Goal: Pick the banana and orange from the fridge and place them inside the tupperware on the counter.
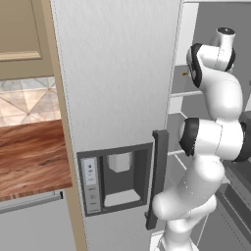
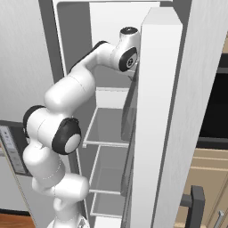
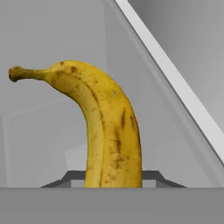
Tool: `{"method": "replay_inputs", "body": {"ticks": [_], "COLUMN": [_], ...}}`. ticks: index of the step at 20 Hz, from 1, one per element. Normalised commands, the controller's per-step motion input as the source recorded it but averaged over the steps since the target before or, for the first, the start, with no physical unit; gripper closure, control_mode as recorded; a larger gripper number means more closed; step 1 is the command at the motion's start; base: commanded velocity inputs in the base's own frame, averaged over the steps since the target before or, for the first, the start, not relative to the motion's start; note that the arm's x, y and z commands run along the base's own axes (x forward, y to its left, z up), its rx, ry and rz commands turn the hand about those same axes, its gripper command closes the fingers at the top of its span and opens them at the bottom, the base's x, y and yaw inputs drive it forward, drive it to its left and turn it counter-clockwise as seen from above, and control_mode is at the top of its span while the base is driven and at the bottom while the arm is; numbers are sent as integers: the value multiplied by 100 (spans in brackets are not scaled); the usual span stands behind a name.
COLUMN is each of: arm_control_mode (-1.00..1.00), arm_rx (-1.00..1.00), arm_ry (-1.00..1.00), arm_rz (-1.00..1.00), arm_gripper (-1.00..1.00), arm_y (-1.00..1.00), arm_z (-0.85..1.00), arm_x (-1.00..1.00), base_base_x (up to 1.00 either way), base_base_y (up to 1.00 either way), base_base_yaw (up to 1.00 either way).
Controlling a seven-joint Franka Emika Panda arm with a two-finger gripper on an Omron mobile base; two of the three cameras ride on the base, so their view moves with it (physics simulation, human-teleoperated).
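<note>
The yellow banana (image 3: 105, 127), flecked with brown, rises from the bottom of the hand view with its stem curving to the upper left. My gripper (image 3: 111, 180) is shut on its lower end, a dark fingertip (image 3: 70, 177) showing on either side. Behind it is a white-edged shelf of the fridge (image 3: 52, 39). From the base views my arm reaches into the open fridge (image 2: 109, 124) at upper-shelf height, and the hand is hidden behind the door edge (image 2: 156, 89). The orange and the tupperware are out of view.
The shut fridge door (image 1: 117, 73) with its dispenser recess (image 1: 120, 179) and dark handle (image 1: 158, 176) stands left of the arm. The wood-grain counter (image 1: 29, 157) lies further left. White shelves (image 2: 104, 178) stack below the hand.
</note>
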Motion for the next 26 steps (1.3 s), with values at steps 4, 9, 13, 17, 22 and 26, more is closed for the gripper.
{"method": "replay_inputs", "body": {"ticks": [4, 9, 13, 17, 22, 26], "arm_control_mode": [-100, -100, -100, -100, -100, -100], "arm_rx": [0, 0, 0, 0, 0, 0], "arm_ry": [-19, -10, 0, 0, 0, 0], "arm_rz": [0, 0, 0, 0, 0, 0], "arm_gripper": [100, 100, 100, 100, 100, 100], "arm_y": [11, 31, 43, 31, 15, 6], "arm_z": [-14, -1, 18, 22, 12, 11], "arm_x": [-42, -46, -42, -63, -80, -88], "base_base_x": [0, 0, 0, 0, 0, 0], "base_base_y": [0, 0, 0, 0, 0, 0], "base_base_yaw": [0, 0, 0, 0, 0, 0]}}
